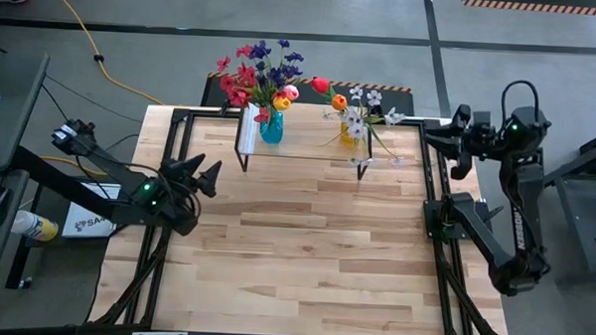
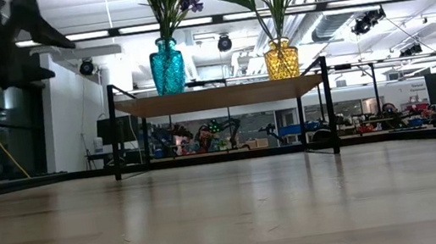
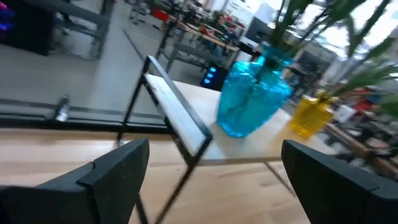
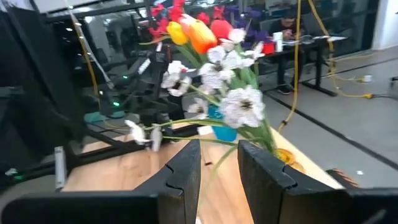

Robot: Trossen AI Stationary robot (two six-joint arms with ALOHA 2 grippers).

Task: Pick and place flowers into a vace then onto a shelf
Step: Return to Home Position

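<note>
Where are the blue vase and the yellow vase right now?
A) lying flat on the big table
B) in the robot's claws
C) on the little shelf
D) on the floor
C: the blue vase and the yellow vase both stand upright on the shelf, raised above the table on its black legs.

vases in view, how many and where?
2. A blue vase stands at the white-strip end of the shelf; a yellow vase stands near the other end. None looks hidden.
</note>
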